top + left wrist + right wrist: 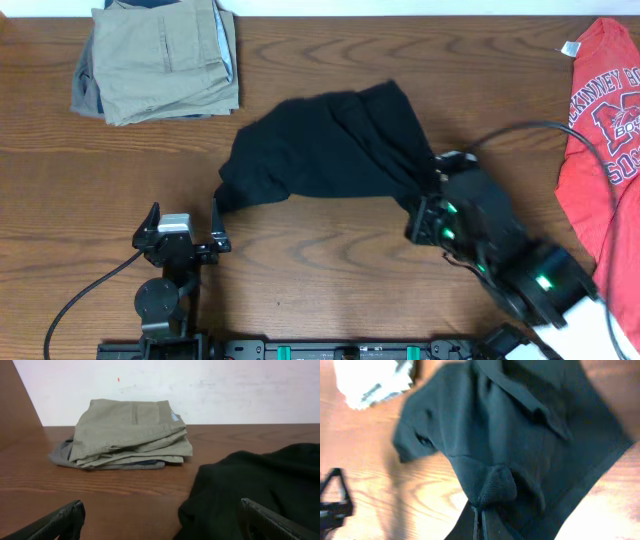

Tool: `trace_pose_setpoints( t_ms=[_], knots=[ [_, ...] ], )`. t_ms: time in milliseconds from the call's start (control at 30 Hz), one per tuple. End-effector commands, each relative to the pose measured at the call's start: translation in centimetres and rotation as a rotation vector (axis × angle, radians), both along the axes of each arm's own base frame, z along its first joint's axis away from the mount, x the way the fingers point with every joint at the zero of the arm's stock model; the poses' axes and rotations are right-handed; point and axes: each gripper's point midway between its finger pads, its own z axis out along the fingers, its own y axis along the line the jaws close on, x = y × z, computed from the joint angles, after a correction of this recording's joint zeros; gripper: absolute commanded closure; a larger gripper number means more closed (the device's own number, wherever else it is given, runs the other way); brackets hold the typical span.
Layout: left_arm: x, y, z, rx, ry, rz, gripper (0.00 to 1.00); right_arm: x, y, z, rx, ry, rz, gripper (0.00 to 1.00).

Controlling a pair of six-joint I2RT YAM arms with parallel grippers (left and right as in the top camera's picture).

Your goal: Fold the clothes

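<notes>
While I watched from overhead, the plain black short-sleeved T-shirt of soft fabric [330, 145] lay crumpled mid-way across the brown wooden table [320, 290], between the folded khaki trousers [160, 60] and the red lettered T-shirt [600, 110]. The right gripper [428, 205] sat at its lower right edge, and the left gripper [184, 212] was just beside its left corner.

Through the left wrist camera, that claw's jaws stood spread wide and empty, with the shirt close ahead.

Through the right wrist camera, the jaws were pressed together, pinching a bunch of the shirt's fabric. I judged the shirt light and limp, likely to sag, so hems or shoulder seams seemed better holds.
</notes>
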Motion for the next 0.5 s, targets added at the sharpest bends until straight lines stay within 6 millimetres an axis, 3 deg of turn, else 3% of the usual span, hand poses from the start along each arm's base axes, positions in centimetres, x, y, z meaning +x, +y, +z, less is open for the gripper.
trace_pose_setpoints(
  t_ms=[0, 333, 467],
  knots=[
    [-0.1, 0.0, -1.5, 0.009, 0.044, -0.005, 0.02, -0.9, -1.2, 2.4, 0.013, -0.089, -0.015, 0.99],
    [-0.1, 0.0, -1.5, 0.009, 0.044, -0.005, 0.02, -3.8, -6.0, 4.5, -0.008, -0.182, -0.127, 0.99],
    [-0.1, 0.0, -1.5, 0.009, 0.044, -0.005, 0.02, -4.2, -6.8, 4.9, -0.02, -0.195, -0.147, 0.99]
  ],
)
